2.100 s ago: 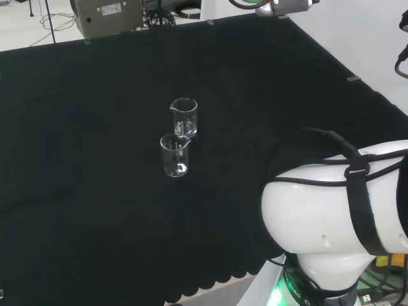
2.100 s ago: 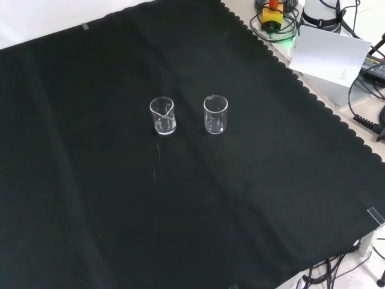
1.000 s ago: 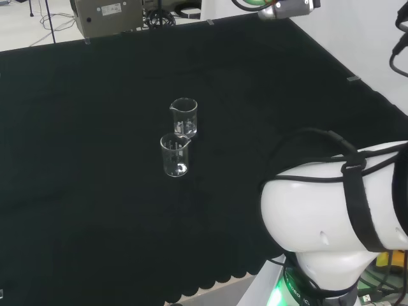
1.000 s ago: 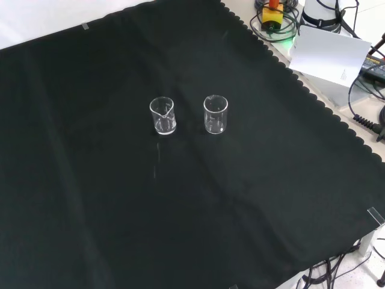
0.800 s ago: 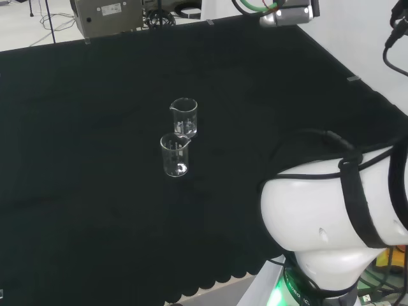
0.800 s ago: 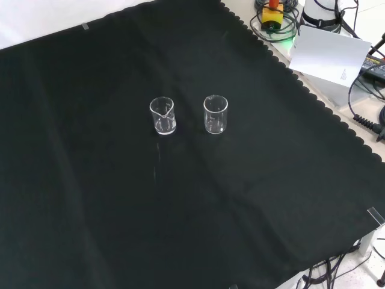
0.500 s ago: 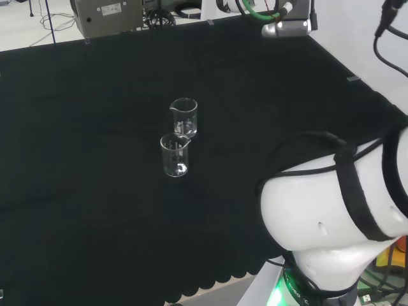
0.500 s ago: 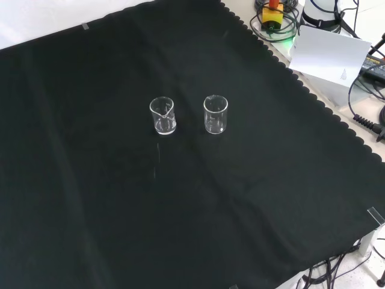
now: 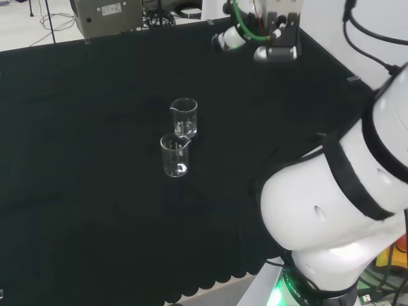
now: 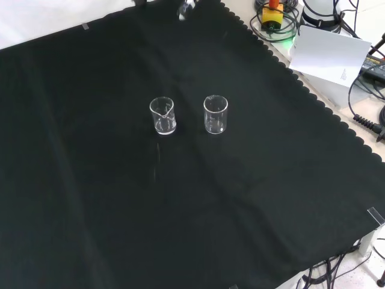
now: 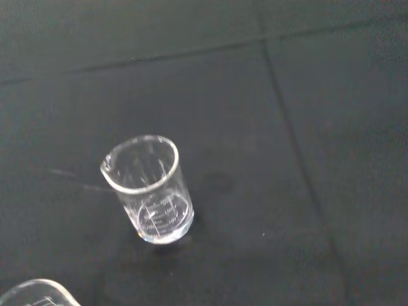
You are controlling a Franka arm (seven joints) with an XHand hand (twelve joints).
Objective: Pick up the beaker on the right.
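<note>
My hand [image 9: 224,39] hangs well apart from the glass; whether it is open or closed, I cannot tell. In the front view, the target beaker [image 10: 215,114] stands at 9 o'clock of the neighbour beaker [image 10: 162,115]. Risk: my approach clips the neighbour and topples it.

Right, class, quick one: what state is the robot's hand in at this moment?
Hand: cannot be told. It holds nothing; both beakers stand alone on the cloth.

Even, bright light; black cloth [image 10: 120,229] swallows shadows, small glints on both beakers [image 10: 216,114]
</note>
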